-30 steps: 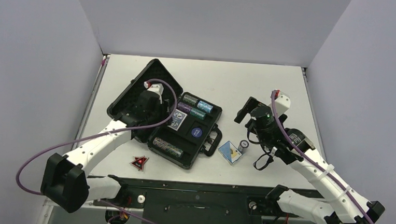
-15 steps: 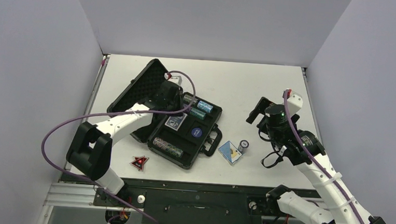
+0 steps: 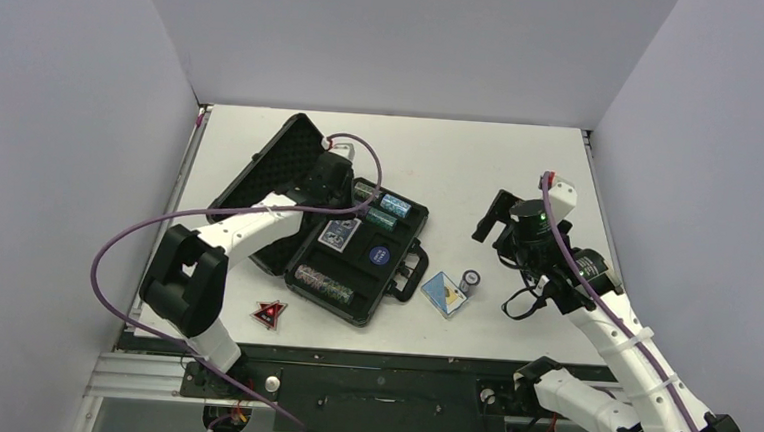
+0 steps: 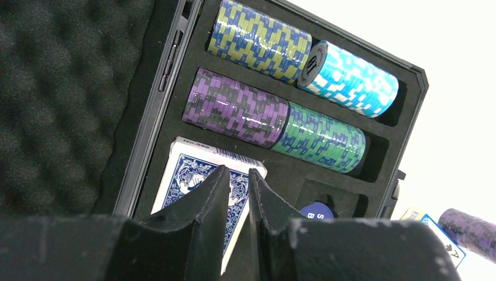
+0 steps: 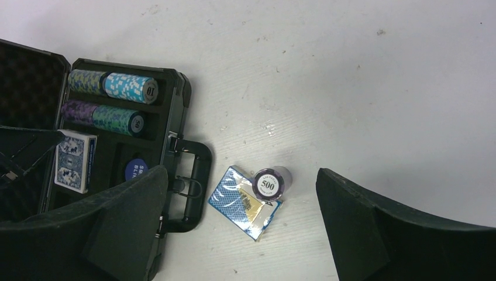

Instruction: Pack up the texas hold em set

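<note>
Noted black briefcase [image 3: 276, 169] lying open left of centre on the table [image 3: 521, 164], lid leaning far-left, with chip rolls [image 4: 234, 114] in the far slots and a blue card deck [image 4: 190, 175] and round button [image 3: 381, 253] set in the foam. Saw left gripper [image 4: 238, 171] clenched on nothing, pointed at that deck; right gripper [image 5: 241, 172] spread wide over a loose deck [image 5: 240, 205] and a purple chip roll [image 5: 270, 182] against it, right of the handle [image 5: 196, 175]. Logged red-black triangle [image 3: 269, 314] near-left of the case.
</note>
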